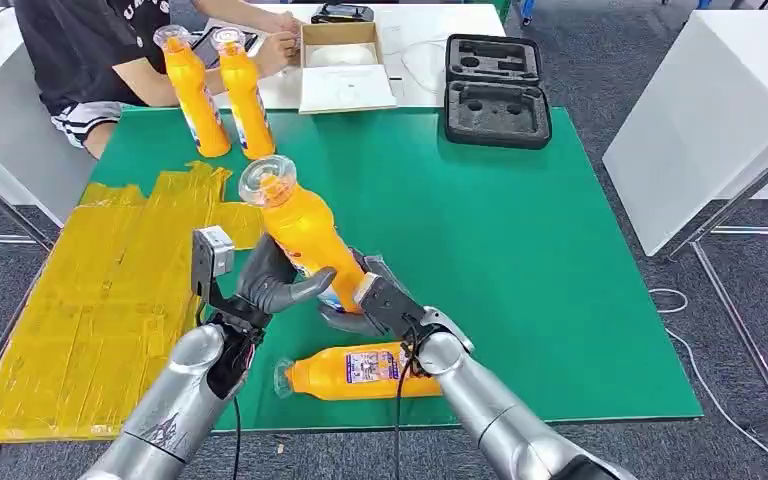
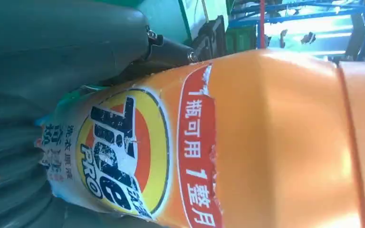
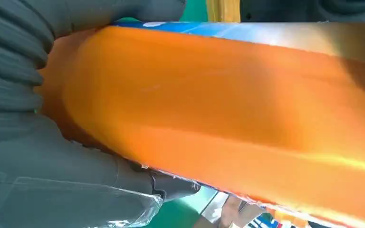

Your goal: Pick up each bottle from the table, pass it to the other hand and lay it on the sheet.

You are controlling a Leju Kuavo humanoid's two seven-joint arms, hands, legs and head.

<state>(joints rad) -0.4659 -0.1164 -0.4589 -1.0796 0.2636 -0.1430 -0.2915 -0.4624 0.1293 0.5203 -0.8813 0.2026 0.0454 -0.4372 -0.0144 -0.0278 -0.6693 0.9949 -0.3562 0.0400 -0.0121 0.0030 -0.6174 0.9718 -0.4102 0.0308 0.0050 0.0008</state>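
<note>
Both hands grip one bottle (image 1: 303, 236) | left hand (image 1: 272, 282) wrapped | right hand (image 1: 365, 300) wrapped

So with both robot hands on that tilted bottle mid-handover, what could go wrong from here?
1. The held bottle leans, gripped low by the left robot hand and right robot hand; an early release could drop it.
2. A lying bottle sits just below; a fall or the right arm might knock it.
</note>
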